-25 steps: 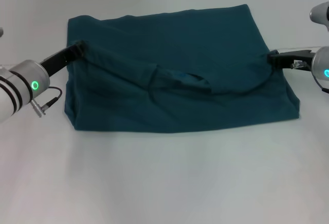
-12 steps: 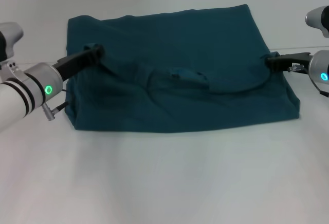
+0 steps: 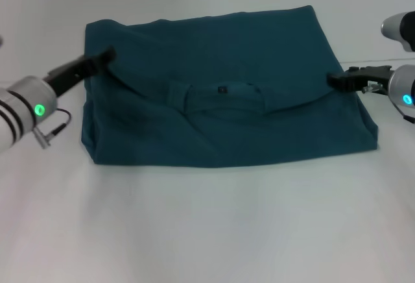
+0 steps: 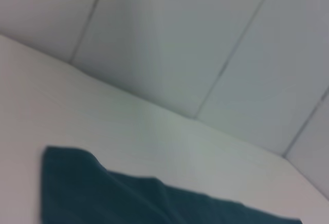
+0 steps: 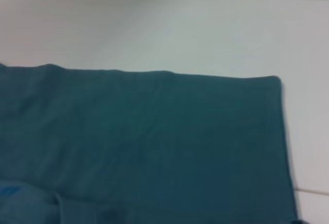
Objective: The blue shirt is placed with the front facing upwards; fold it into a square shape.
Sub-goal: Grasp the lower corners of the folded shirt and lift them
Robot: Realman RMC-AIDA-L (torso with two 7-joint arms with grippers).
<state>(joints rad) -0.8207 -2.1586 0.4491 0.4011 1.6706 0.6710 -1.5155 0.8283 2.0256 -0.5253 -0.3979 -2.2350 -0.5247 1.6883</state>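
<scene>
Blue shirt (image 3: 227,95) lying folded on a white table (image 3: 207,231), collar and small neck label uppermost; the chest lettering is hidden. Left gripper (image 3: 107,54) at the shirt's left edge, right gripper (image 3: 332,80) at its right edge: whether either pair of jaws is parted cannot be told. Neither wrist view shows fingers. A pale panelled wall (image 4: 205,44) rises behind the table.

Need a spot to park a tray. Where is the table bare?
The widest bare table lies nearer than the blue shirt. Another strip lies beyond its far edge. Crowded: the left tool and right tool at the shirt's sides.
</scene>
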